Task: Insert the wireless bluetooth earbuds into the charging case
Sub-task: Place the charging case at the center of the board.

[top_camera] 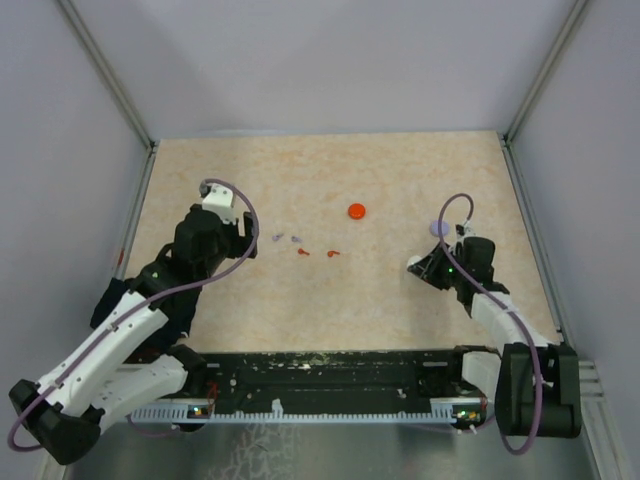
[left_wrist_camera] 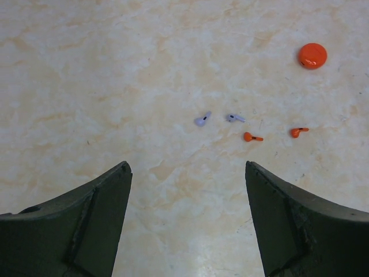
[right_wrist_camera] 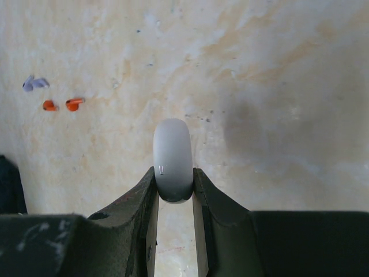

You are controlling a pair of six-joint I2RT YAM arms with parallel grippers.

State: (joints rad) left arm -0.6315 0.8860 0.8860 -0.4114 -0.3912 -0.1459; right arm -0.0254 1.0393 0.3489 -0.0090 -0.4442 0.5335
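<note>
Two greyish-purple earbuds [left_wrist_camera: 202, 120] [left_wrist_camera: 234, 118] and two red earbuds [left_wrist_camera: 252, 137] [left_wrist_camera: 298, 132] lie loose on the table ahead of my left gripper [left_wrist_camera: 187, 173]. That gripper is open and empty, short of them. They also show in the top view, the purple pair [top_camera: 286, 238] and the red pair [top_camera: 318, 253]. My right gripper [right_wrist_camera: 173, 173] is shut on a round white charging case [right_wrist_camera: 173, 158], held on edge above the table. No white earbuds show. A red case [top_camera: 357, 211] lies closed at mid-table.
A greyish-purple round case [top_camera: 438, 228] lies just beyond my right gripper [top_camera: 418, 266]. Grey walls and metal rails bound the table on the left, back and right. A black rail runs along the near edge between the arm bases.
</note>
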